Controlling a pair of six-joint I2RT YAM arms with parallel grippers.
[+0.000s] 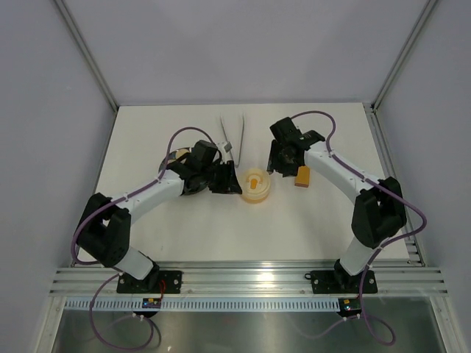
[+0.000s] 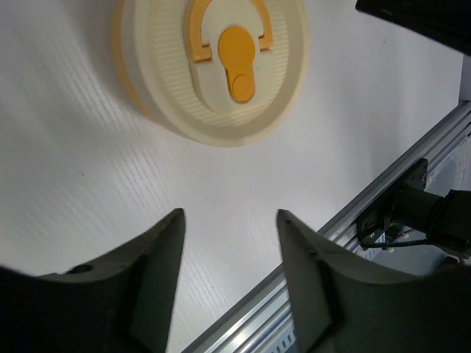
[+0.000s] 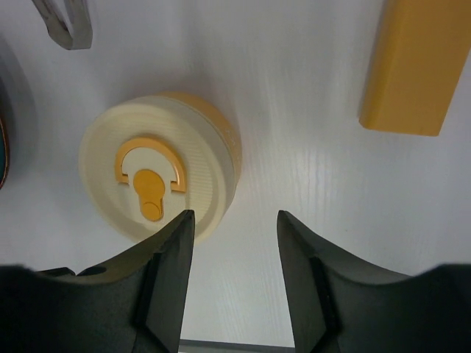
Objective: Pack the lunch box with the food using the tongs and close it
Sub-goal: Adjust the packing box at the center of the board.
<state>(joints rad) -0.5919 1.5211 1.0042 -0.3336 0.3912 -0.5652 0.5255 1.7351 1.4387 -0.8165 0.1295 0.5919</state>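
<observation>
The lunch box (image 1: 255,186) stands mid-table with its cream lid on; an orange latch shows on top (image 2: 213,66) (image 3: 158,173). Some food shows on the plate by the left arm. The silvery tongs (image 1: 230,132) lie behind the box, their joined end in the right wrist view (image 3: 66,26). My left gripper (image 1: 229,182) (image 2: 229,213) hovers just left of the box, open, with only bare table between its fingers. My right gripper (image 1: 277,165) (image 3: 235,213) hangs just right of the box, open and holding nothing; its left finger overlaps the box's edge in view.
An orange rectangular block (image 1: 302,176) (image 3: 412,66) lies right of the box, beside the right arm. A dark round plate (image 1: 175,157) sits partly under the left arm. An aluminium rail (image 2: 383,169) runs along the table's near edge.
</observation>
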